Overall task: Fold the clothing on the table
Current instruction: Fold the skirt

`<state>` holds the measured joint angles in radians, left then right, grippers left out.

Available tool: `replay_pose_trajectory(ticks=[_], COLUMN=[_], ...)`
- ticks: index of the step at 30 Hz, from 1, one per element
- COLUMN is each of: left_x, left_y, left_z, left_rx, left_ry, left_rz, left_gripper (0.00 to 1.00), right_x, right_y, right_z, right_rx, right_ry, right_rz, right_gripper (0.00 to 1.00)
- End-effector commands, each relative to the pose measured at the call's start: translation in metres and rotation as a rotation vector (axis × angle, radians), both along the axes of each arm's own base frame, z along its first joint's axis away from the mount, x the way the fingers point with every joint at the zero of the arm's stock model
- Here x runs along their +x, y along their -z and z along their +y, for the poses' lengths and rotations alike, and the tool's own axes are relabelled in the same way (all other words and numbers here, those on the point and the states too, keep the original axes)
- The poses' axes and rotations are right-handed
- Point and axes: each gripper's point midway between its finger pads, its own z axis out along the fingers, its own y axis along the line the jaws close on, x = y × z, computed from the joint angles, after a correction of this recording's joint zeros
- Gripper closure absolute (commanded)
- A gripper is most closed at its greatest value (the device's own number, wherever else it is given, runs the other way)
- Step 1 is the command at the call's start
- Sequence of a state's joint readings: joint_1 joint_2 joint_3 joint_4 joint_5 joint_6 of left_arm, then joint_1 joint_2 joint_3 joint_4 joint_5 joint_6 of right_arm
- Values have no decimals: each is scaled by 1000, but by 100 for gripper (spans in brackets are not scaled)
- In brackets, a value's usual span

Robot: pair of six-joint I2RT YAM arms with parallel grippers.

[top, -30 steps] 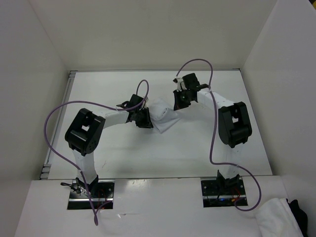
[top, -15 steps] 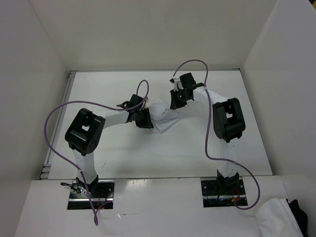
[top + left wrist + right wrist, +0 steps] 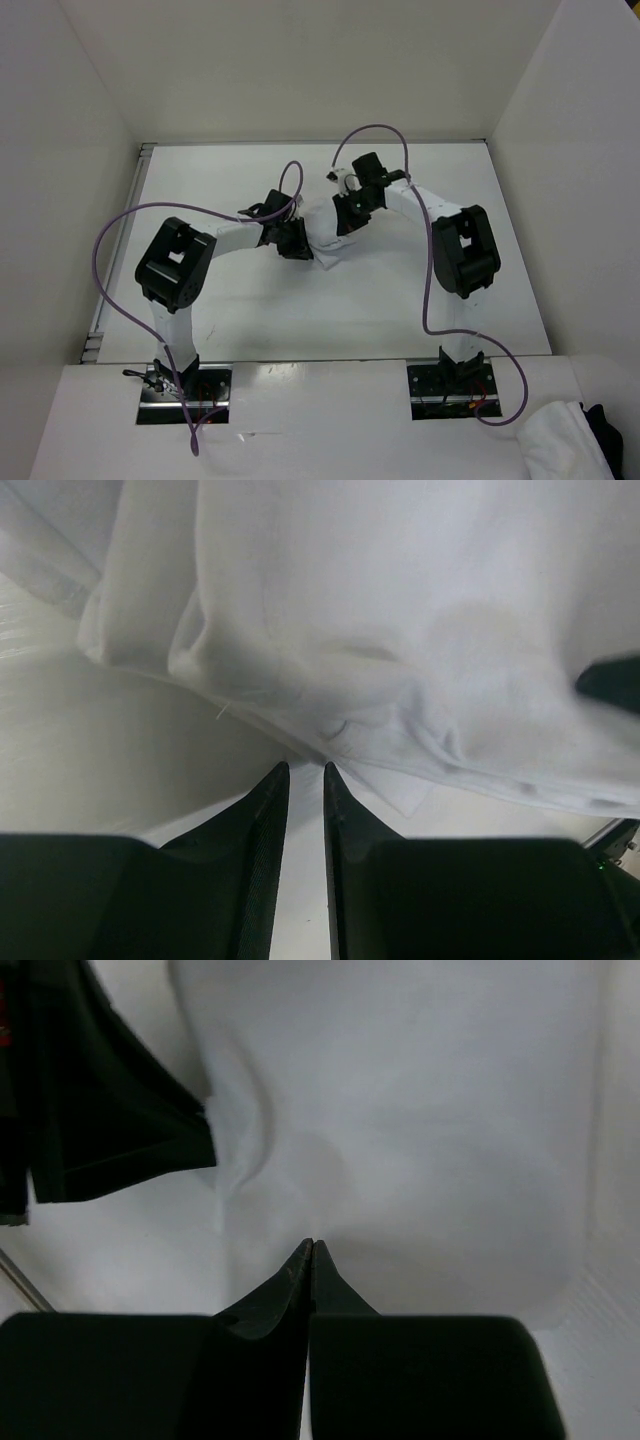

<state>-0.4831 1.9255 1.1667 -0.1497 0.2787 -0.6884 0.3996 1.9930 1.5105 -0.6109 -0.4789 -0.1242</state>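
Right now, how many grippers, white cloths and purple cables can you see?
Grippers: 2 (left gripper, right gripper)
White cloths: 2 (clothing between the grippers, cloth bundle at the near right corner)
Purple cables: 2 (left cable, right cable)
Total: 6

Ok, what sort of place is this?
Probably a robotics lab test cell: a white table boxed in by plain white walls, a left arm and right arm bolted at its near edge, and one white garment between them.
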Motion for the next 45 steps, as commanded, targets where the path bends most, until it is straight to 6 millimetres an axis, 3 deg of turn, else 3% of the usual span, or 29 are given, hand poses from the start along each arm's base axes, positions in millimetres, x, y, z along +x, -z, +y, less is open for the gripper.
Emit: replay_pose_trajectory(ticks=[1,5,8,11,15,16,19,20,21,23,25,26,32,33,37,38,40,41,42,44,45], left_x=[4,3,3,4,3,3,3,4,5,5,4,5,-3,-5,-5,-3,-1,2,6,7,9], left_y=[-3,0,0,-4,-4,-4,-8,-15,-14,-25,-31,-35,-34,-30,-29,-29,-32,-34,-33,-31,-34], left_z=[-8,-8,-8,-8,-6,-6,-4,-4,-3,-2,-2,-2,-3,-2,0,4,4,3,6,6,5], left_rx=[-19,-18,-18,-22,-15,-15,-12,-19,-8,-12,-13,-18,-33,-25,-60,-57,-52,-44,-41,-33,-37], left_ry=[7,0,0,0,-5,-5,-12,-12,-11,-3,-3,-3,13,13,29,25,37,50,41,51,51], left_rz=[6,19,19,11,7,7,-7,-20,-29,-50,-51,-61,-42,-26,-1,-7,-16,-20,-13,-14,-22], left_gripper=[72,72,72,72,72,72,72,72,72,72,72,70,66,66,64,64,61,59,59,58,56], right_x=[-37,-62,-78,-84,-82,-76,-65,-61,-62,-57,-61,-58,-52,-45,-35,-21,-24,-10,-18,-18,-21], right_y=[-14,16,47,57,12,-20,-61,-84,-92,-102,-99,-92,-56,-63,-83,-96,-113,-137,-140,-158,-157], right_z=[20,33,31,26,40,43,39,37,36,30,23,14,-29,-40,-70,-72,-84,-78,-88,-81,-82], right_rx=[-2,-91,-143,-160,-34,40,125,153,157,139,100,68,-138,-193,-339,-354,-462,-464,-506,-476,-466], right_ry=[-146,-209,-238,-239,-284,-285,-249,-243,-243,-233,-226,-200,-156,-153,-211,-197,-250,-223,-273,-303,-322], right_rz=[-4,28,100,136,57,-6,-97,-148,-157,-180,-157,-154,-173,-245,-431,-546,-757,-923,-1016,-1161,-1182], right_gripper=[100,100,100,100,100,100,100,100,99,89,63,59,58,56,28,16,11,11,11,11,13])
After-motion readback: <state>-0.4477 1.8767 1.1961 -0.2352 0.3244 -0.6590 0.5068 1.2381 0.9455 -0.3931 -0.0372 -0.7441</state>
